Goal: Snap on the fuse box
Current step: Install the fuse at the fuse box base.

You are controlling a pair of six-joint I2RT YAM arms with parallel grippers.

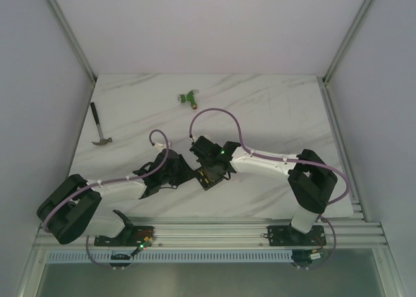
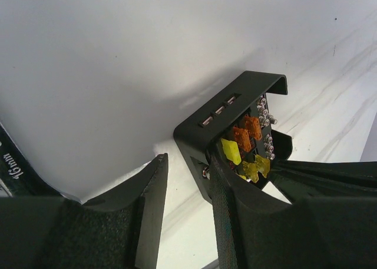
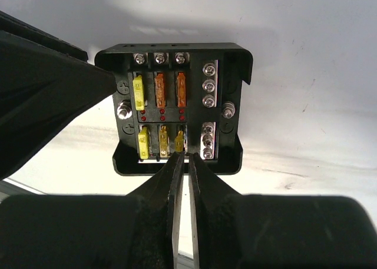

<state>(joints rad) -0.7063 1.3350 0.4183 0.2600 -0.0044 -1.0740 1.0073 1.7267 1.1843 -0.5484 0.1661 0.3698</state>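
The fuse box (image 1: 209,177) is a small black square box lying on the marble table between the two arms. Its orange and yellow fuses are exposed, and no clear lid shows. My left gripper (image 1: 186,173) is open at the box's left side. In the left wrist view the box (image 2: 235,113) has its corner between the left gripper's (image 2: 187,163) fingertips, against the right finger. My right gripper (image 3: 182,156) is shut with only a thin slit between the fingers. Its tips rest on the box (image 3: 177,51) at the near row, by a yellow fuse (image 3: 179,140).
A hammer (image 1: 99,127) lies at the table's left edge. A green connector (image 1: 188,98) lies at the back centre. The aluminium rail (image 1: 214,232) with the arm bases runs along the front. Grey walls enclose the table on three sides.
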